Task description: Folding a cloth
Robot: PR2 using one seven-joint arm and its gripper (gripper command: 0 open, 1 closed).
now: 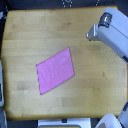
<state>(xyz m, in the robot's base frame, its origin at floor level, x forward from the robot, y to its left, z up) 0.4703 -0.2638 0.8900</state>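
Down at the bottom edge of the exterior view there are a few pale, blurry shapes, one white rounded bit (pixel 109 121) toward the exterior view's right corner and a light strip (pixel 59 123) near the middle. Too fuzzy to say what they are.

Above that is the wooden surface (pixel 22 35), a light yellowish-brown top with rounded corners that fills most of the shot. No brands, labels or writing I can make out anywhere, the picture's just too soft for that.

The cloth (pixel 55 70) sits roughly in the middle of the surface, a bit toward the lower side. It's pink-magenta, lying flat and spread out in a single layer, four-sided and turned so it reads like a diamond or slanted parallelogram, with one corner pointing up toward the exterior view's right. The edge looks slightly darker than the middle. Nothing's touching it.

Further back, on the exterior view's right, the robot's arm (pixel 116 35) comes in from the edge, a chunky white-grey casing. Its end effector (pixel 93 33) is well apart from the cloth, over bare wood near the far right. Can't tell whether it's parted or closed up, it's just a blurry grey lump from here.
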